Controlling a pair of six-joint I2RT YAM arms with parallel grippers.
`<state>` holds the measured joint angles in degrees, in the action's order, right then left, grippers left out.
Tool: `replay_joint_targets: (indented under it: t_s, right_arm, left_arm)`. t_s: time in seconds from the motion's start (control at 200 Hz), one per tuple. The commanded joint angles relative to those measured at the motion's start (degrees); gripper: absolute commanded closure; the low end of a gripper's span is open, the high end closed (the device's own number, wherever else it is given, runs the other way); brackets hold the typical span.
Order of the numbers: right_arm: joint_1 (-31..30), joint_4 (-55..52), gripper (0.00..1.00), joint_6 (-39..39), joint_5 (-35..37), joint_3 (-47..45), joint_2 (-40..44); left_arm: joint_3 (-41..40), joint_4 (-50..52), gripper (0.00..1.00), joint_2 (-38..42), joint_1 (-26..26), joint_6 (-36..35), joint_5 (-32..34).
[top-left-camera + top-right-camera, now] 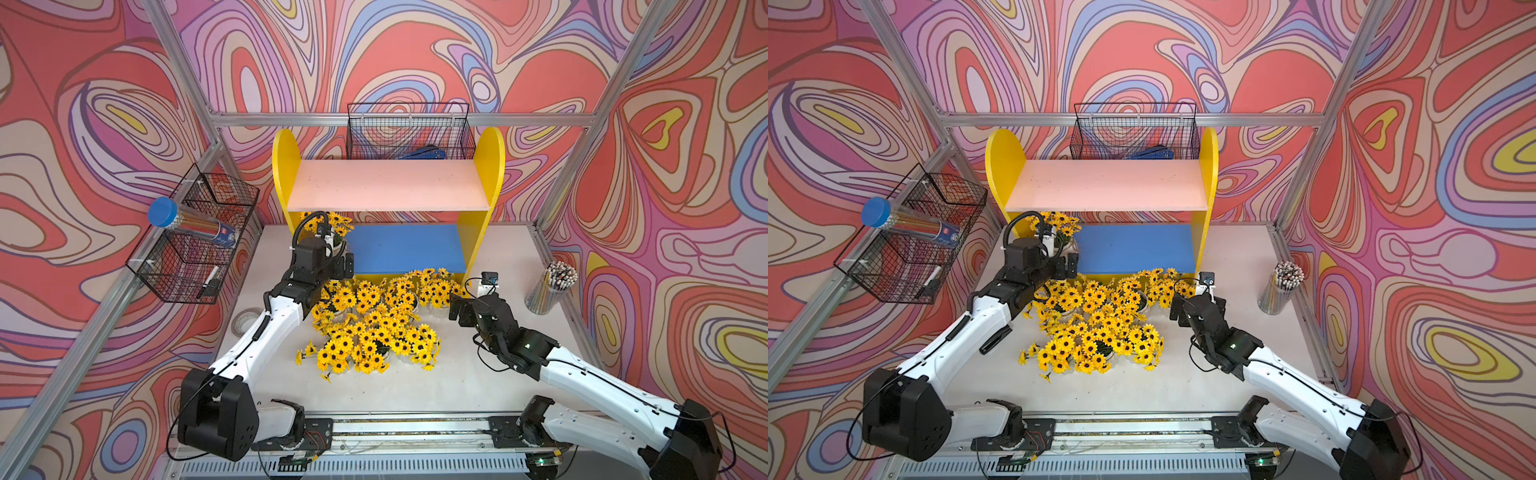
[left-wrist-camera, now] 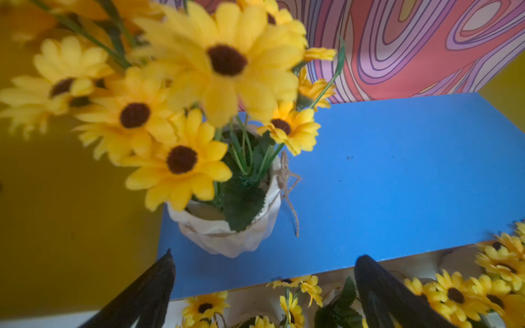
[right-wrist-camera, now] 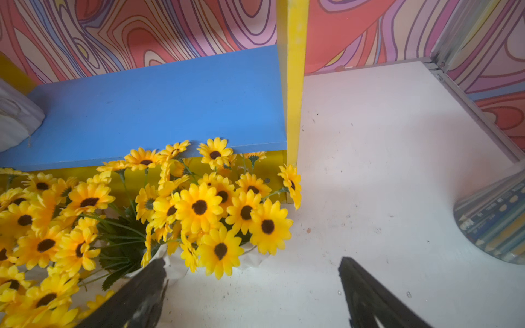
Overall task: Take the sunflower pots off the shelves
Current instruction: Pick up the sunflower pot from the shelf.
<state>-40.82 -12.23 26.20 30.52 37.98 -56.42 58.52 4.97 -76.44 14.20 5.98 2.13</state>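
**Scene in both top views and both wrist views.** One sunflower pot (image 2: 227,230) stood on the blue lower board (image 1: 407,249) of the shelves (image 1: 484,187), at the board's nine o'clock end, close to the yellow side panel. The pink upper board (image 1: 386,185) was bare. The grouped pots (image 1: 374,328) crowded the surface (image 1: 457,386) at six o'clock of the shelves, their blooms overlapping.

The left tool (image 2: 264,255) was released, its jaws spread wide and empty. It faced the shelved pot from the board's front edge and did not touch it. The right tool (image 3: 252,260) was likewise released and empty, low over the surface at the three o'clock edge of the group.

**Handling (judged).** The ribbed white pot looked stiff, smooth and breakable. The cloth blooms and thin stems looked soft and light, and they spread wider than the pot, so it would probably tip easily. The firm hold was across the pot's body, below the rim and its twine tie; the flowers offered none.

**Surface and room.** The surface was white, flat and lightly scuffed. A clear pencil cup (image 1: 548,291) stood at three o'clock of the group. One wire basket (image 1: 409,131) hung at twelve o'clock behind the shelves, and a side basket (image 1: 195,245) at nine o'clock held a blue-capped tube. Swirl-patterned walls (image 1: 665,187) closed three sides within an aluminium frame.
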Motion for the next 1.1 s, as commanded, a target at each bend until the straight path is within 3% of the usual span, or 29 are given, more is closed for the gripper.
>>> replay_joint_targets:
  t_s: [0.0, 0.2, 0.401, 1.092]
  right_arm:
    - [0.56, 1.01, 0.02, -1.40, -0.70, 0.88, 0.32]
    - [0.96, 2.31, 0.02, -1.81, -0.55, -0.08, 0.77]
    - [1.44, 2.30, 0.02, -3.11, -0.27, 0.17, -0.15]
    - [3.20, 6.32, 0.02, -6.41, -3.58, 0.01, -2.11]
  left_arm:
    - [1.42, -4.95, 0.00, -1.35, -0.92, -0.72, 0.44]
    - [1.60, -7.81, 0.00, -4.46, -1.02, -0.73, 5.19]
    - [1.92, -11.63, 0.00, -7.41, -1.85, -2.16, 1.45]
    - [1.60, -24.28, 0.02, -15.21, -3.44, -2.55, 0.55]
